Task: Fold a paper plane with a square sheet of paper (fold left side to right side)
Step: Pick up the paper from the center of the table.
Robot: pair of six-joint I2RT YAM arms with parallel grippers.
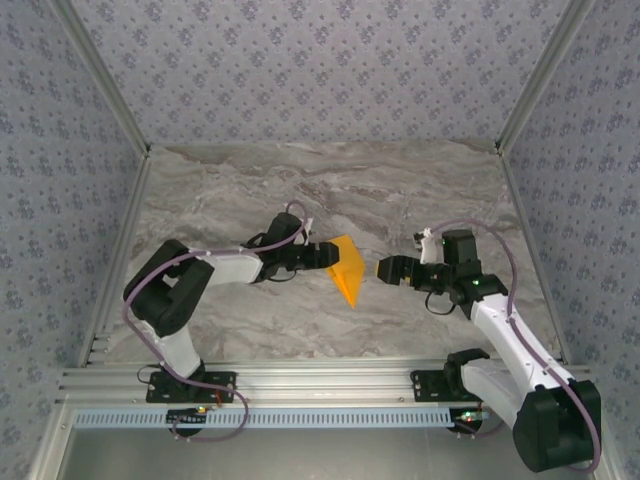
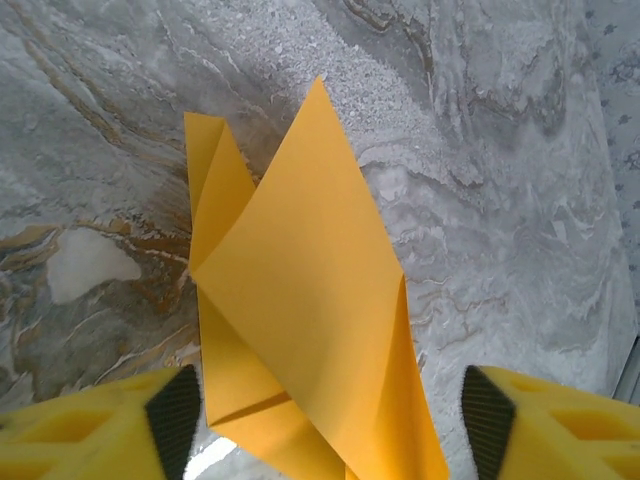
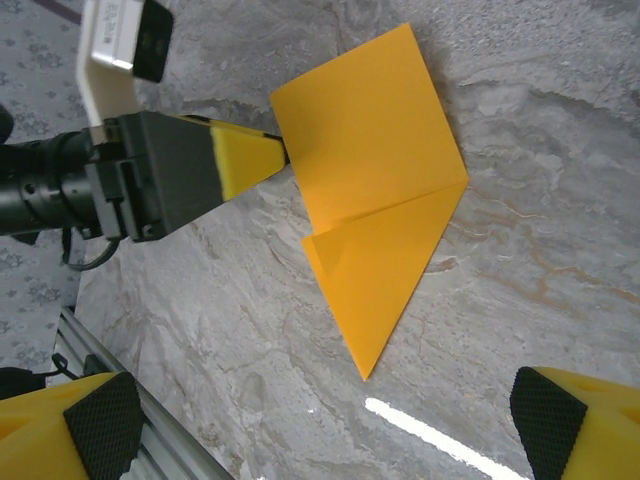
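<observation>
Midway across the grey marbled surface [image 1: 400,190] lay the square sheet of paper [image 1: 347,268], orange-yellow and creased into a kite-like shape, its narrow point toward the arms' bases. One flap [image 2: 300,300] stood up off the surface. The left jaws, on the left arm [image 1: 230,265], reached around the paper's left edge. Their black pads [image 2: 175,415] were set apart, the raised flap between them unclamped, and one yellow fingertip [image 3: 250,160] touched that edge. The right jaws, on the right arm [image 1: 500,320], hung spread wide just beside the paper's right side, clear of it.
</observation>
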